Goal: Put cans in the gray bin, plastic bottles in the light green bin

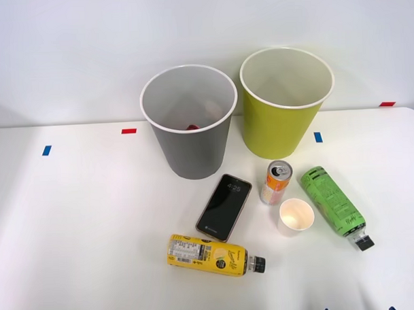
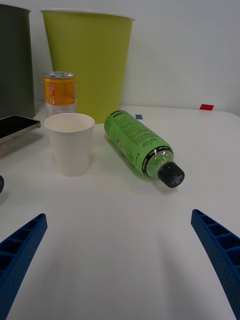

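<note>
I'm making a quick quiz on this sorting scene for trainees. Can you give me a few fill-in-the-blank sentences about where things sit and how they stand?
1. The orange can stands ____ on the table.
2. The green-label bottle lies on its ____.
3. The black phone lies in front of the ____ bin.
4. The right gripper has its blue fingers ____, holding nothing.

Missing words: upright; side; gray; open

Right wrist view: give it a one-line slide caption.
Open right gripper faces a lying green-label bottle, with paper cup, can and light green bin behind.
</note>
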Controlling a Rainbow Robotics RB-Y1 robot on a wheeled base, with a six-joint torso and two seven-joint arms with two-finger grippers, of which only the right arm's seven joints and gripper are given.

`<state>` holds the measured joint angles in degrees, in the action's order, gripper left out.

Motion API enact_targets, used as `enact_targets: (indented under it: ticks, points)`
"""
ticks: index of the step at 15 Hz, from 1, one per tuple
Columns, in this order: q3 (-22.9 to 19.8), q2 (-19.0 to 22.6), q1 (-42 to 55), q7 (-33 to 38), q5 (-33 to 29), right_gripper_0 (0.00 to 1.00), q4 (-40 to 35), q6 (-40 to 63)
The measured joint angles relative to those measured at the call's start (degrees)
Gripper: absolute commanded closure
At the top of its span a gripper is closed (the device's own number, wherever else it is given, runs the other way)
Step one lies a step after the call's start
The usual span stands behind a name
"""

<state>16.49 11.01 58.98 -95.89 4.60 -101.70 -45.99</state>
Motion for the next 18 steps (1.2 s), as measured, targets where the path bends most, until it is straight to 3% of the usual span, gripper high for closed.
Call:
enact_targets:
  ticks: [4, 8, 12, 18]
  points:
    - [-2.35, -0.32, -1.46, -0.45, 0.33, 0.0, 0.57, 0.23]
    - [-3.62, 1.54, -1.64, -0.42, 1.09, 0.0, -8.75, 13.33]
    - [-6.18, 4.86, -1.8, 0.44, 2.53, 0.0, -22.41, 34.24]
    - [-13.68, 7.85, -8.93, 5.27, 4.54, 0.0, -42.48, 79.84]
